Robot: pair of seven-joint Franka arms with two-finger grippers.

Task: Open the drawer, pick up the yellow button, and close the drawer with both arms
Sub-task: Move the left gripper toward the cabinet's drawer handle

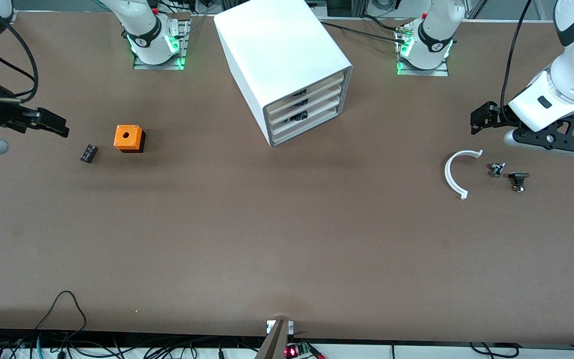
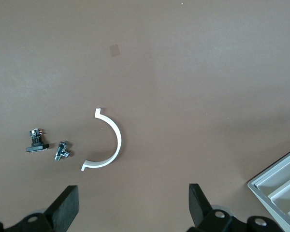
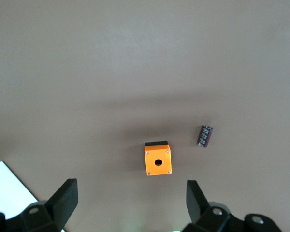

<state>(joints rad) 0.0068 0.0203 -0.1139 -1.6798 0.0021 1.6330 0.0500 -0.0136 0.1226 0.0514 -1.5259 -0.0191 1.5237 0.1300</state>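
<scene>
The white cabinet (image 1: pixel 282 55) stands at the middle of the table, between the two arm bases. Its uppermost drawer (image 1: pixel 312 89) sits pushed in, flush with the three beneath it. The button is hidden. My left gripper (image 1: pixel 481 119) hangs open over the table at the left arm's end, with nothing between its fingers (image 2: pixel 67 205). In the left wrist view a corner of the cabinet (image 2: pixel 280 186) shows. My right gripper (image 1: pixel 52 124) hovers open and empty over the right arm's end, its fingers (image 3: pixel 63 198) spread wide.
An orange cube with a hole (image 1: pixel 128 137) (image 3: pixel 157 159) and a tiny black component (image 1: pixel 88 153) (image 3: pixel 205 136) lie at the right arm's end. A white curved clip (image 1: pixel 454 174) (image 2: pixel 108 142), a small metal part (image 1: pixel 497 169) and a black part (image 1: pixel 518 180) lie at the left arm's end.
</scene>
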